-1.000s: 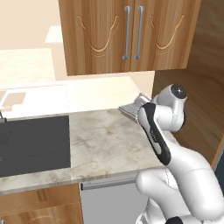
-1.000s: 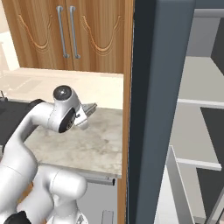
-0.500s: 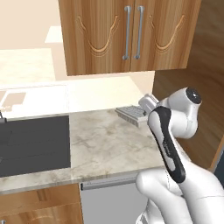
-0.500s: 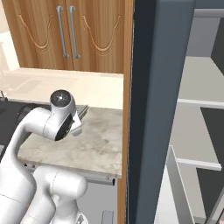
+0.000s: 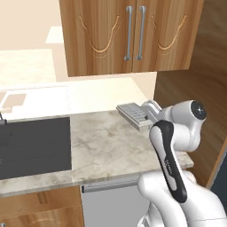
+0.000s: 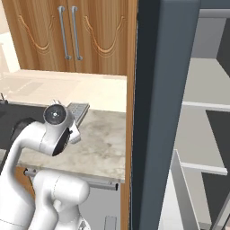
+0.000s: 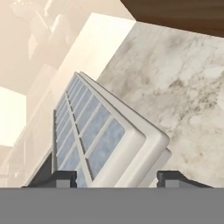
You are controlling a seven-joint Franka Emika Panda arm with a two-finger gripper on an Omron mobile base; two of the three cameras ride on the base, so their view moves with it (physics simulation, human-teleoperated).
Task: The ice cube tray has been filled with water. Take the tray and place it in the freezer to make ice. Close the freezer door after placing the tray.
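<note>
Above marble counter (image 5: pixel 106 146): ice cube tray (image 7: pixel 98 131) lifted, tilted, clear of the surface. Clamped at one end between gripper (image 7: pixel 116 177) fingers (image 7: pixel 61 177).

Marble-look counter (image 5: pixel 106 146) under wood wall cabinets (image 5: pixel 128 35) with two grey vertical handles (image 5: pixel 135 33). Dark sink (image 5: pixel 33 146) set in counter, left. Silver dishwasher front (image 5: pixel 108 201) below the countertop edge.

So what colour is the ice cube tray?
Pale grey-white, bluish compartments: ice cube tray, clearest in the hand view.
</note>
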